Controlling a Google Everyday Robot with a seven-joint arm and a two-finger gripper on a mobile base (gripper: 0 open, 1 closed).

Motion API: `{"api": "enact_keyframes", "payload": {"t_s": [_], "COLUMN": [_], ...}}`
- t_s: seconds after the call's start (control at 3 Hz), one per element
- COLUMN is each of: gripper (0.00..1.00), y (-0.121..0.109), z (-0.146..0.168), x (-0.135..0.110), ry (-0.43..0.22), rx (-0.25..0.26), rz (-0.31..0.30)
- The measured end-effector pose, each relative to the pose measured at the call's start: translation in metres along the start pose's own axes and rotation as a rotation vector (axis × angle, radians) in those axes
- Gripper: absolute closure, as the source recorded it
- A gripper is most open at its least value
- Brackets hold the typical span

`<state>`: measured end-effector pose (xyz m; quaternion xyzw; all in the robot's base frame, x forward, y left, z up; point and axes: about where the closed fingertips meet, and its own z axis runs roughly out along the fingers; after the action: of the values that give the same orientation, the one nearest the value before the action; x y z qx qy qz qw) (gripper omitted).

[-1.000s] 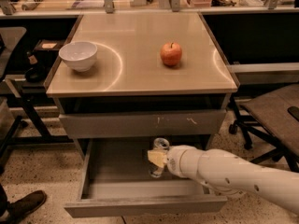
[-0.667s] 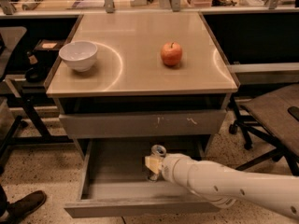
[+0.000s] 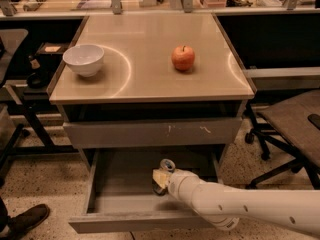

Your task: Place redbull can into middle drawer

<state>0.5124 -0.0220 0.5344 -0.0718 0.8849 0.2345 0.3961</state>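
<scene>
Gripper [image 3: 160, 179], redbull can [image 3: 167, 164] (inside middle drawer [image 3: 120, 183])

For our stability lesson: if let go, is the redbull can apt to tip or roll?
Probably tippy: the redbull can looks slim and tall. Fallen, its round body would likely roll. The pincer holds it in the middle drawer.
</scene>
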Motion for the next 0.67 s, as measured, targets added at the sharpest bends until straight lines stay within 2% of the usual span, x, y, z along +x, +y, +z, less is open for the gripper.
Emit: {"api": "enact_keyframes", "payload": {"t_s": [0.67], "gripper": [1.00], "y": [-0.012], "z": [0.029], "x": [0.017], "ry": [-0.012], "rx": [0.017], "rz": [0.023]}}
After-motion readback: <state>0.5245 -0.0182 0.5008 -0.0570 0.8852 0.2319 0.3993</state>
